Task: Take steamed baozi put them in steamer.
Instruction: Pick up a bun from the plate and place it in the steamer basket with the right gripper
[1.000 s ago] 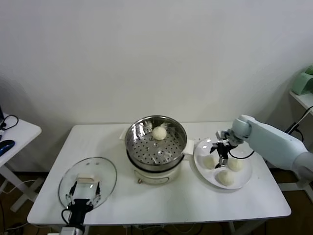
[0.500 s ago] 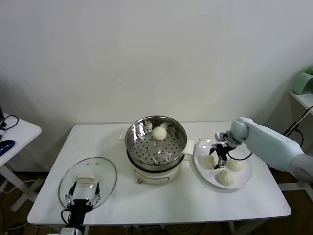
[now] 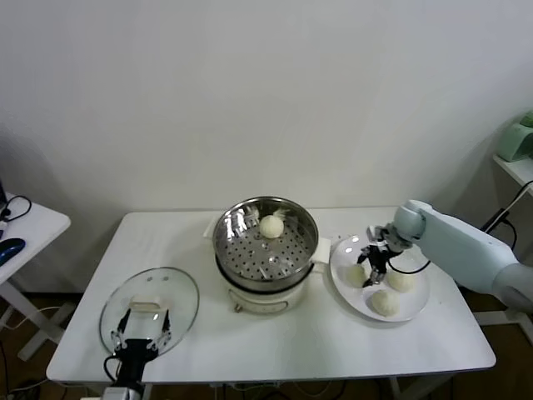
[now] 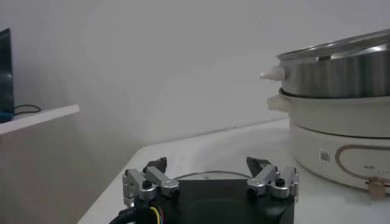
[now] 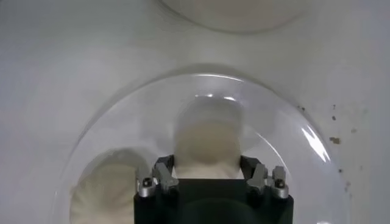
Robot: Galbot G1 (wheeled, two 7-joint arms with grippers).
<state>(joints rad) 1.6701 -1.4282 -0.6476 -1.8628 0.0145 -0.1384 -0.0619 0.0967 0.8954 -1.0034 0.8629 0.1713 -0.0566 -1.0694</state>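
One baozi (image 3: pixel 271 226) is seated in the steamer (image 3: pixel 250 250). Three are left on the plate (image 3: pixel 414 310). The right gripper (image 3: pixel 373 267) is closed only slightly around the leftmost bun (image 5: pixel 207 146). The left gripper (image 4: pixel 210 182) is parked wide over the lid (image 3: pixel 179 292).

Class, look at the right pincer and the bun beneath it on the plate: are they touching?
Touching. The right wrist view shows the right pincer with its fingers pressed against both sides of the baozi on the plate.
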